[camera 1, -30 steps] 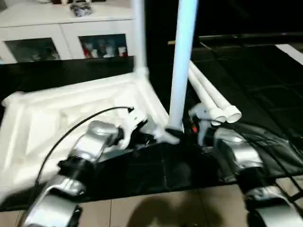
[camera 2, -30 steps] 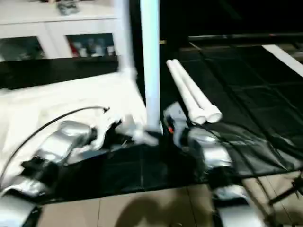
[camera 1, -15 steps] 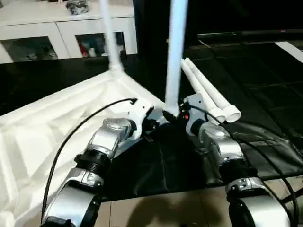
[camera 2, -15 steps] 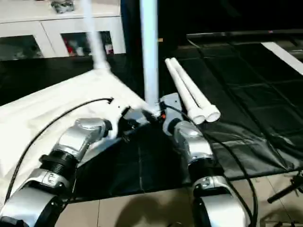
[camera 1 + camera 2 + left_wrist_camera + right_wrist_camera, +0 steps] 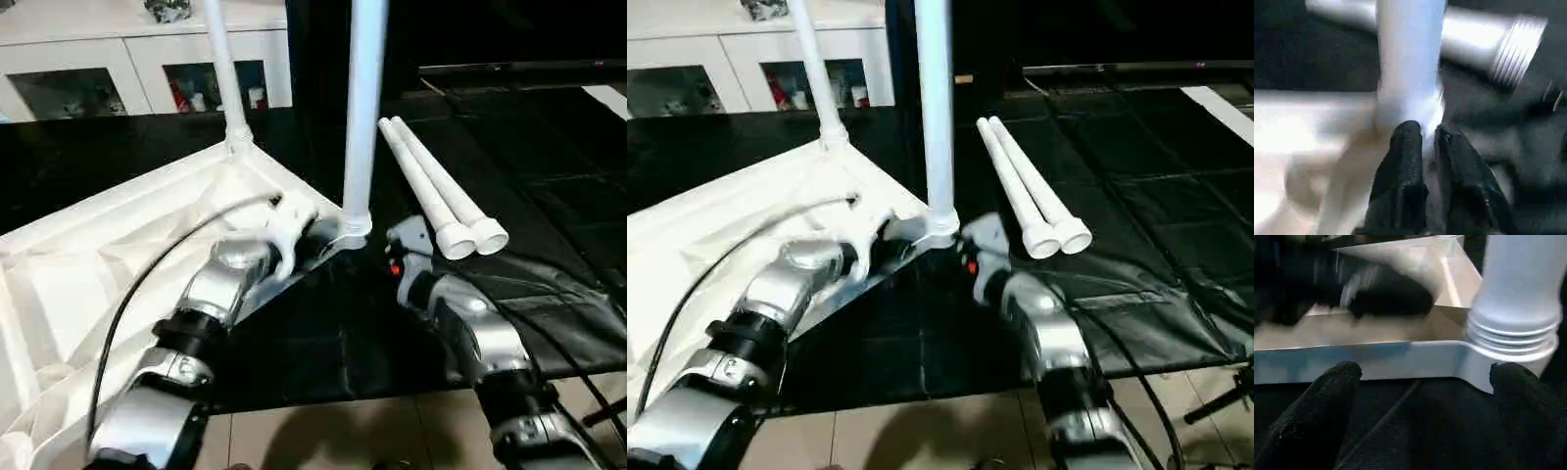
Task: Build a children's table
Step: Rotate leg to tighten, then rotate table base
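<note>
The white table top (image 5: 98, 264) lies upside down on the left of a black mat. One leg (image 5: 223, 69) stands upright in its far corner socket. A second leg (image 5: 362, 98) stands in the near corner socket (image 5: 355, 227). Two loose legs (image 5: 436, 191) lie side by side on the mat to the right. My left gripper (image 5: 1427, 134) rests at the foot of the near leg, its fingers (image 5: 1405, 147) only a narrow gap apart. My right gripper (image 5: 1425, 377) faces the same socket from the right, wide open and holding nothing.
A white cabinet (image 5: 147, 69) with glass doors stands behind the table top. The black mat (image 5: 323, 333) ends at a tiled floor (image 5: 343, 431) in front of me. A black cable (image 5: 147, 284) loops over my left forearm.
My right gripper has opened wide beside the near leg's foot. My left fingers have parted slightly. The camera has shifted.
</note>
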Controlling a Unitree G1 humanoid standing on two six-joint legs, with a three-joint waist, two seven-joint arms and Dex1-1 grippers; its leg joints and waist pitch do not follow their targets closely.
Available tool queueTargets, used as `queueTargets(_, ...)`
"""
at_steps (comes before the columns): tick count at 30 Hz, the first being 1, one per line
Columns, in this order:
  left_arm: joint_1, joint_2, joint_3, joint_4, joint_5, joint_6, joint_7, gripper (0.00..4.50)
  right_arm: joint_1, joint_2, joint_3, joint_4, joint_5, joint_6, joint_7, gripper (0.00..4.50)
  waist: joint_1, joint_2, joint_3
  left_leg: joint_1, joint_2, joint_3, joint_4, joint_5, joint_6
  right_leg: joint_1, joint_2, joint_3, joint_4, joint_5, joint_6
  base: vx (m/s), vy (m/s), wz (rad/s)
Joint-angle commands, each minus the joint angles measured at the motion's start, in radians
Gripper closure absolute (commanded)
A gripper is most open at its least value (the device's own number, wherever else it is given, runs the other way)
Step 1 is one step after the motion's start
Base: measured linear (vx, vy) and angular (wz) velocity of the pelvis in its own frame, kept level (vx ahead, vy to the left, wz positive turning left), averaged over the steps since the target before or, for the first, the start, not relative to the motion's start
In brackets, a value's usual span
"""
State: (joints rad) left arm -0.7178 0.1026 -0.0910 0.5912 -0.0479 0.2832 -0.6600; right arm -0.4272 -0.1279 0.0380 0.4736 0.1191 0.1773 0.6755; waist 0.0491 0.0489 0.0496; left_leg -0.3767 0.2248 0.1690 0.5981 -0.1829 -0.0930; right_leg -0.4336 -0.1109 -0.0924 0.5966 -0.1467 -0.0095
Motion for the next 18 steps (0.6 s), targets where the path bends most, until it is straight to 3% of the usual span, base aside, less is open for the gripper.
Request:
queueTargets(1,-0.008,0.011,0.040,-0.022,-0.021,-0.008,0.026,3.53,0.009,0.002,0.001,-0.014,-0.007,0.013,-0.019,0.00,0.002,-0.011,-0.079,0.001,-0.013,0.015,-0.059,-0.147,0.104,0.083,-0.017,0.029,-0.058,-0.153,-0.244,0.000,0.000,0.00)
queueTargets(6,0.011,0.070,0.099,-0.086,-0.022,0.037,0.086,3.53,0.026,0.014,0.023,-0.038,-0.011,0.033,-0.037,0.00,-0.006,-0.013,-0.077,0.002,-0.014,0.013,-0.063,-0.166,0.077,0.081,-0.015,0.027,-0.063,-0.215,-0.204,0.000,0.000,0.00)
queueTargets(9,0.046,0.138,0.146,-0.152,0.009,0.071,0.149,3.53,0.022,0.028,0.043,-0.029,-0.021,0.033,-0.040,0.00,-0.007,-0.013,-0.078,0.002,-0.012,0.011,-0.064,-0.156,0.076,0.081,-0.015,0.028,-0.059,-0.201,-0.207,0.000,0.000,0.00)
queueTargets(10,0.062,0.166,0.164,-0.180,0.019,0.088,0.175,3.82,0.019,0.033,0.050,-0.023,-0.025,0.032,-0.042,0.00,-0.016,-0.009,-0.078,-0.001,-0.011,0.009,-0.064,-0.143,0.075,0.082,-0.014,0.026,-0.052,-0.172,-0.211,0.000,0.000,0.00)
queueTargets(11,0.086,0.199,0.182,-0.209,0.041,0.094,0.205,3.90,0.016,0.040,0.056,-0.009,-0.031,0.028,-0.048,0.00,-0.018,-0.018,-0.079,-0.001,-0.010,0.010,-0.064,-0.144,0.077,0.081,-0.013,0.026,-0.054,-0.174,-0.209,0.000,0.000,0.00)
queueTargets(12,0.107,0.225,0.193,-0.230,0.061,0.100,0.224,3.90,0.013,0.045,0.060,0.004,-0.036,0.025,-0.053,0.00,-0.017,-0.017,-0.079,0.000,-0.011,0.010,-0.063,-0.143,0.076,0.081,-0.015,0.027,-0.052,-0.180,-0.208,0.000,0.000,0.00)
queueTargets(13,0.129,0.253,0.200,-0.248,0.084,0.109,0.241,4.00,0.009,0.051,0.064,0.015,-0.040,0.024,-0.059,0.00,-0.018,-0.009,-0.079,0.003,-0.009,0.010,-0.064,-0.139,0.073,0.076,-0.015,0.028,-0.052,-0.181,-0.209,0.000,0.000,0.00)
queueTargets(18,0.251,0.395,0.238,-0.309,0.203,0.167,0.341,4.34,-0.006,0.073,0.087,0.040,-0.049,0.025,-0.067,0.00,-0.013,-0.002,-0.075,0.012,-0.007,0.011,-0.068,-0.168,0.054,0.067,-0.011,0.030,-0.051,-0.188,-0.204,0.000,0.000,0.00)
